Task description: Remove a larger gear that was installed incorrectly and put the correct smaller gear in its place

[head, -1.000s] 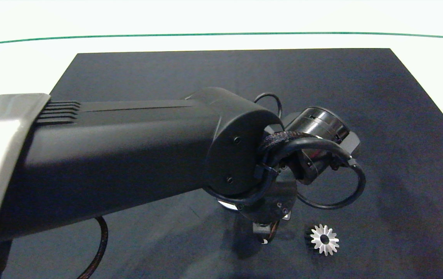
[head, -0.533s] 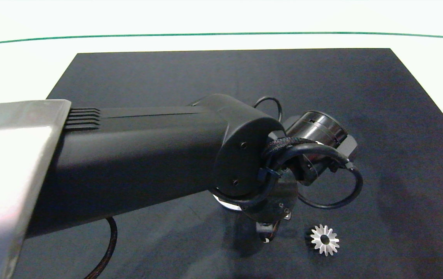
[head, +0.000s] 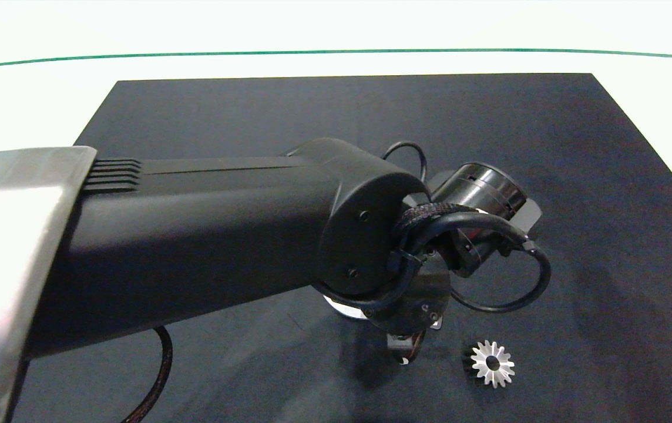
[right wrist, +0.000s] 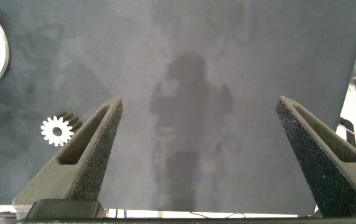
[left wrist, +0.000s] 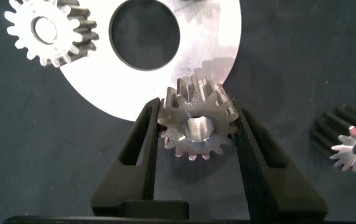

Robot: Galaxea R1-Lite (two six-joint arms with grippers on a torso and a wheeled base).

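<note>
Between the two grey fingers of your left end effector (left wrist: 196,134) sits the smaller gear (left wrist: 198,124), a silver-grey metal spur gear with short stubby teeth and a round centre hole; the fingers are clamped against its toothed sides, and it is held above the edge of a flat round silver metal plate (left wrist: 215,43). You can see that the plate has a large dark round opening (left wrist: 145,32) in it, and another small grey stubby-toothed gear (left wrist: 48,30) rests at the plate's rim, partly over the dark mat. Off to one side, well apart from the plate, the larger gear (head: 491,363) lies flat on the black mat (head: 371,106), its bright star-like face with long narrow pointed teeth turned up and its dark centre hole showing. From overhead, your left arm (head: 195,235) reaches in over the mat and covers most of the plate, so whether the held gear touches the plate is hard to judge from either camera. Your right end effector (right wrist: 196,143) hangs over bare mat with its fingers spread wide and nothing between them; from there the larger gear shows small beside one finger. The mat lies on a white tabletop (head: 19,100) crossed by a thin green line (head: 336,51).
</note>
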